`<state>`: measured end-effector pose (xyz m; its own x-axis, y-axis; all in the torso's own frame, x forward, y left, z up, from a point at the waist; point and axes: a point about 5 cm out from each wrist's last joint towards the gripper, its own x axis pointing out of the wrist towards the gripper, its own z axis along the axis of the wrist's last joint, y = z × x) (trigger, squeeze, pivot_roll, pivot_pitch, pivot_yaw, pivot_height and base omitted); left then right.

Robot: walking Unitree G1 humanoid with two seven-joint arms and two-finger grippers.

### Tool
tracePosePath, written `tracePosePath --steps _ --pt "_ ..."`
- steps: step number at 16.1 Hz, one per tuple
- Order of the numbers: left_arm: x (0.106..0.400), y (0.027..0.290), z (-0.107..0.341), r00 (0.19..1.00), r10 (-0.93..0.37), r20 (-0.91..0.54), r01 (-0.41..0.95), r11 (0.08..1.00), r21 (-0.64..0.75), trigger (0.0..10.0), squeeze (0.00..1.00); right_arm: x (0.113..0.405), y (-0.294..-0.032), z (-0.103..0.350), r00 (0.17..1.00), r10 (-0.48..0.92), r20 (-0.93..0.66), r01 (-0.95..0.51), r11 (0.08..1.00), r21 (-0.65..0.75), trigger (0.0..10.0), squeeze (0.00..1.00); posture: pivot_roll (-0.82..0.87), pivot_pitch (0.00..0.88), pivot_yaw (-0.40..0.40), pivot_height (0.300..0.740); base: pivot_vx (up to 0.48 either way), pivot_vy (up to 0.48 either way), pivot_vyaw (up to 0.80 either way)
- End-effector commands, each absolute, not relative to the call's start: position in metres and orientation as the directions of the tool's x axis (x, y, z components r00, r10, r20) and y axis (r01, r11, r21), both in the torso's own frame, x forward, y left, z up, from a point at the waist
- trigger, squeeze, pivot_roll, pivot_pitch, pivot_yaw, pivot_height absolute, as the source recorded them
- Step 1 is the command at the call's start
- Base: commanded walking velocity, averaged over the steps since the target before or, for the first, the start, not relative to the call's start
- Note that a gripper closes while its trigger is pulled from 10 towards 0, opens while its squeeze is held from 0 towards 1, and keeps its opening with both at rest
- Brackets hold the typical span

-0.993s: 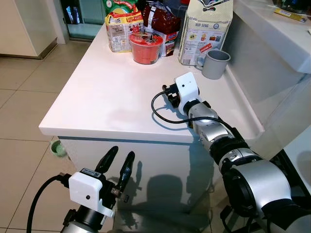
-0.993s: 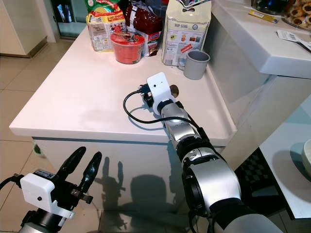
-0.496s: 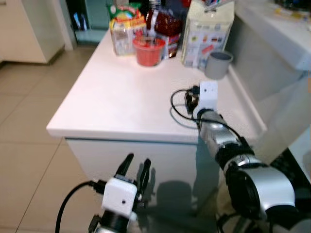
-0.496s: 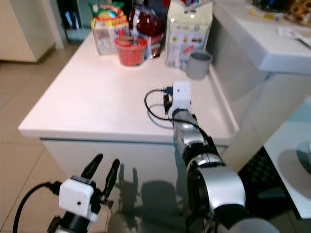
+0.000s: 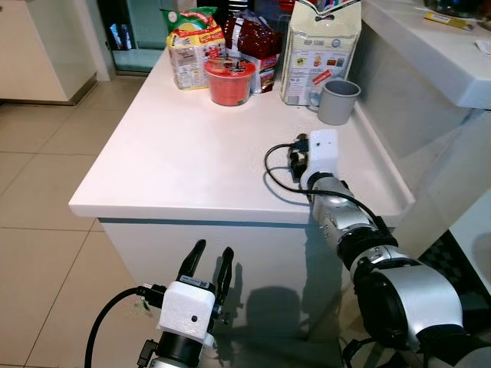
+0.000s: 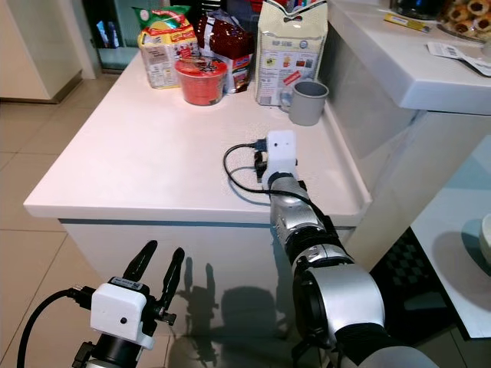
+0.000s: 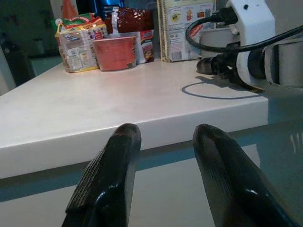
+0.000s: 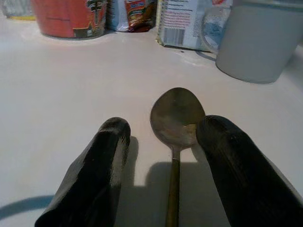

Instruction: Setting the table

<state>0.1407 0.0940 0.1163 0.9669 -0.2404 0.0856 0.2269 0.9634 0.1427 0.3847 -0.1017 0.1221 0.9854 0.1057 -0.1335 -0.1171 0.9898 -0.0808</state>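
Your right wrist view reveals one spoon (image 8: 175,118) lying flat on the counter (image 5: 176,146), bowl between the spread fingers of the right end effector (image 8: 163,142), which grips nothing. From the head you see that arm stretched over the counter, one grey mug (image 5: 338,100) and one red cup (image 5: 230,79) beyond. Your left end effector (image 5: 209,264) is held just off the front counter edge, open and empty.

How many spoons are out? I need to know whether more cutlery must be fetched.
1: a spoon lies on the white counter between the right tool's open fingers, near the grey mug. Others may be hidden.
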Motion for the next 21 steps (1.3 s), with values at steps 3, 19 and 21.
tracePosePath --steps 3,19,21 --pt "0.134 0.064 0.119 0.943 -0.315 0.108 0.306 0.948 0.088 10.0 0.0 0.386 -0.098 0.127 0.988 0.117 -0.1 -0.128 0.985 -0.114 10.0 0.0 0.25 0.0 -0.022 0.74 0.0 0.0 0.0" --pt "0.133 0.067 0.117 0.947 -0.304 0.103 0.295 0.951 0.097 10.0 0.0 0.39 -0.096 0.139 0.992 0.115 -0.056 -0.121 0.985 -0.124 10.0 0.0 0.25 0.0 -0.027 0.74 0.0 0.0 0.0" --pt "0.133 0.067 0.117 0.946 -0.306 0.103 0.297 0.95 0.1 10.0 0.0 0.392 -0.096 0.147 0.993 0.114 -0.013 -0.115 0.985 -0.129 10.0 0.0 0.25 0.0 -0.026 0.74 0.0 0.0 0.0"
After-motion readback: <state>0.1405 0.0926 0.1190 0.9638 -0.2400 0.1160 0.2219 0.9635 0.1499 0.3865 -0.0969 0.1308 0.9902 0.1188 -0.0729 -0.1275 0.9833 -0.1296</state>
